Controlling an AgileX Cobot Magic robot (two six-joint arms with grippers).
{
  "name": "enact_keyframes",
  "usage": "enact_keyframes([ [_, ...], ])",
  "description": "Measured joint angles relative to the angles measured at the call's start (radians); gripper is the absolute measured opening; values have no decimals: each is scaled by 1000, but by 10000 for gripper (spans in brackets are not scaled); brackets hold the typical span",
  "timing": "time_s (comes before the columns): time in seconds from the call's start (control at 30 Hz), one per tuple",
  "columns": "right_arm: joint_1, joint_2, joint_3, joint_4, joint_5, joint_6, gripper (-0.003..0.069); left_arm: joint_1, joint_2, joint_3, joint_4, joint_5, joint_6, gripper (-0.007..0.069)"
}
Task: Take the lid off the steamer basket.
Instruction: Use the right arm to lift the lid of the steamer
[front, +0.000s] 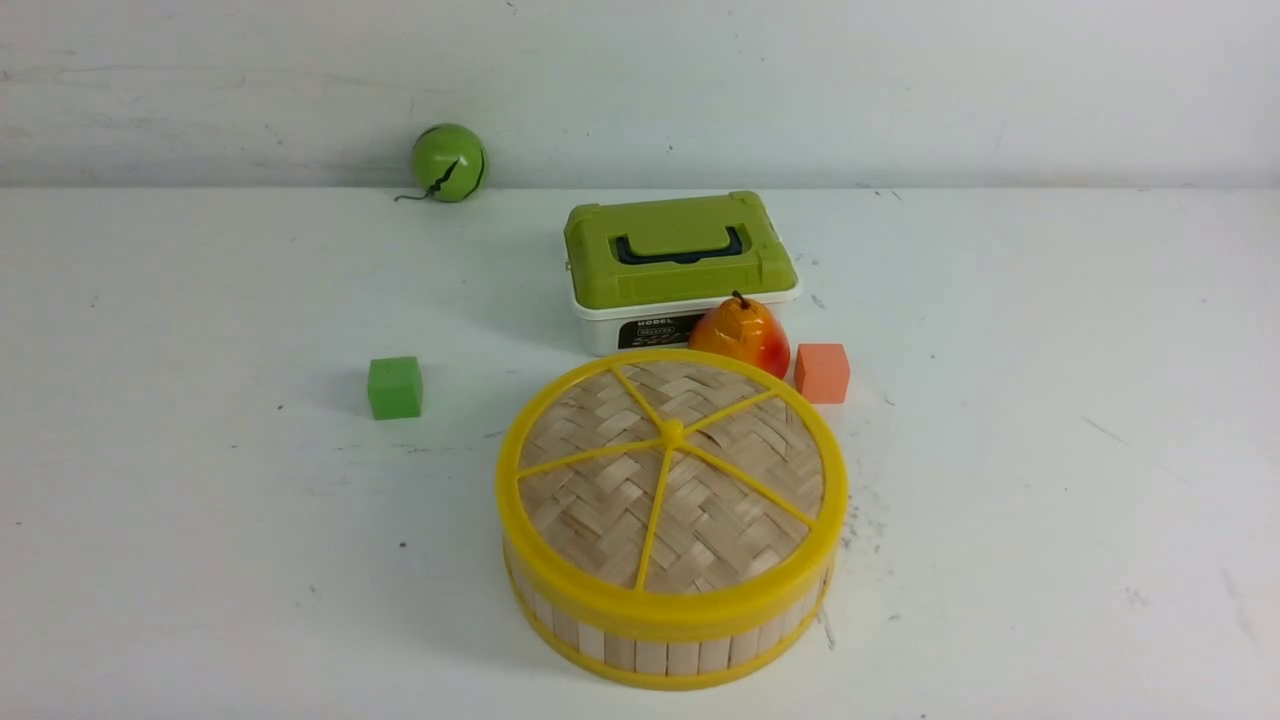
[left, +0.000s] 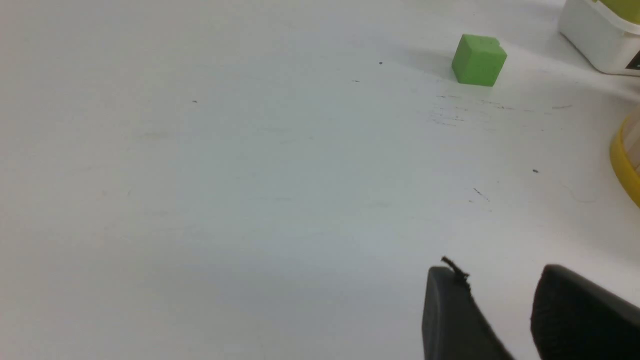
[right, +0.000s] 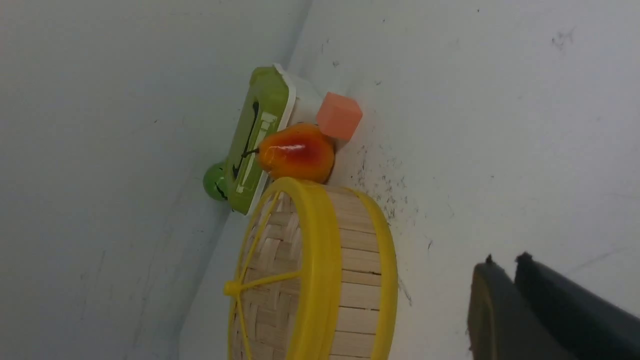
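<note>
The steamer basket (front: 650, 655), round with pale slat walls and yellow rims, stands on the white table near the front, in the middle. The woven bamboo lid (front: 600, 500), with a yellow rim and spokes, sits on top of it. Neither arm shows in the front view. In the right wrist view my right gripper (right: 505, 261) hovers over bare table beside the basket (right: 357, 290) and lid (right: 272, 280), its jaws almost together with nothing between them. My left gripper (left: 497, 272) is open and empty over bare table, with the basket's rim (left: 622, 160) at the frame edge.
Behind the basket stands a green-and-white box (front: 680, 250). An orange-red pear (front: 740, 335) is wedged between box and basket, and an orange cube (front: 822, 372) lies just right of it. A green cube (front: 394, 387) sits to the left, a green ball (front: 448, 162) by the back wall.
</note>
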Motion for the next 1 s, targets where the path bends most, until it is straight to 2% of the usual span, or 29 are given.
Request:
enact_keyframes([
  [0.13,0,0,-16,1,17,-94,59,0,0,0,0,0,0,239],
  [0.27,0,41,-224,-13,116,-415,58,0,0,0,0,0,0,239],
  [0.33,0,73,-295,-24,145,-479,51,0,0,0,0,0,0,239],
  [0.4,0,258,-519,-83,299,-718,-2,0,0,0,0,0,0,239],
  [0.43,0,258,-535,-83,313,-718,-6,0,0,0,0,0,0,239],
  [0.5,0,446,-735,-121,502,-889,-21,0,0,0,0,0,0,239],
  [0.53,0,474,-767,-124,516,-911,-22,0,0,0,0,0,0,239],
  [0.6,0,642,-947,-134,691,-1023,-22,0,0,0,0,0,0,239],
  [0.73,16,802,-1098,-140,786,-1074,-18,0,0,0,0,0,0,239],
  [0.87,166,1015,-1254,-180,833,-1070,-13,0,0,0,0,0,0,239],
  [1.0,326,1191,-1377,-300,849,-1002,-10,0,0,0,0,0,0,239],
])
